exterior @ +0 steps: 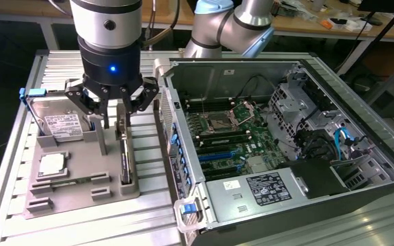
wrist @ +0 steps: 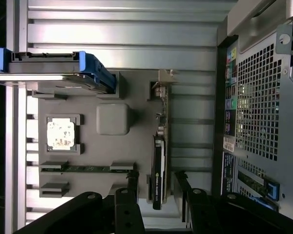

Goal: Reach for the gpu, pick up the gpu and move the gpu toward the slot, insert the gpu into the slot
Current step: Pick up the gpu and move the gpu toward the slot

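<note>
GPU (exterior: pixel 123 156) (wrist: pixel 158 163) is seen standing on its long edge in a narrow holder along one side of a grey fixture tray (exterior: pixel 80 154) (wrist: pixel 112 97), the side nearest the open computer case (exterior: pixel 286 92) (wrist: pixel 256 97). Its grey metal bracket (wrist: pixel 162 85) is at the end toward the hard drive (exterior: pixel 60 123) (wrist: pixel 53 68). The end effector (exterior: pixel 117 119) (wrist: pixel 156 187) is held over the card with its black fingers (wrist: pixel 133 183) spread apart, one on each side of the card's line, and nothing is clamped between them. A square silver processor chip (exterior: pixel 51 164) (wrist: pixel 61 134) is seated in a pocket of the same tray, on the side away from the card, and a memory stick (wrist: pixel 88 168) lies in a slot-shaped recess near it. The tray rests on a slatted aluminium counter (exterior: pixel 80 220) (wrist: pixel 127 29). At the exterior view's right, just beside the tray, the case lies on its side with its panel off, and the green motherboard (exterior: pixel 235 128) with its blue expansion slots (exterior: pixel 216 153) is exposed.
</note>
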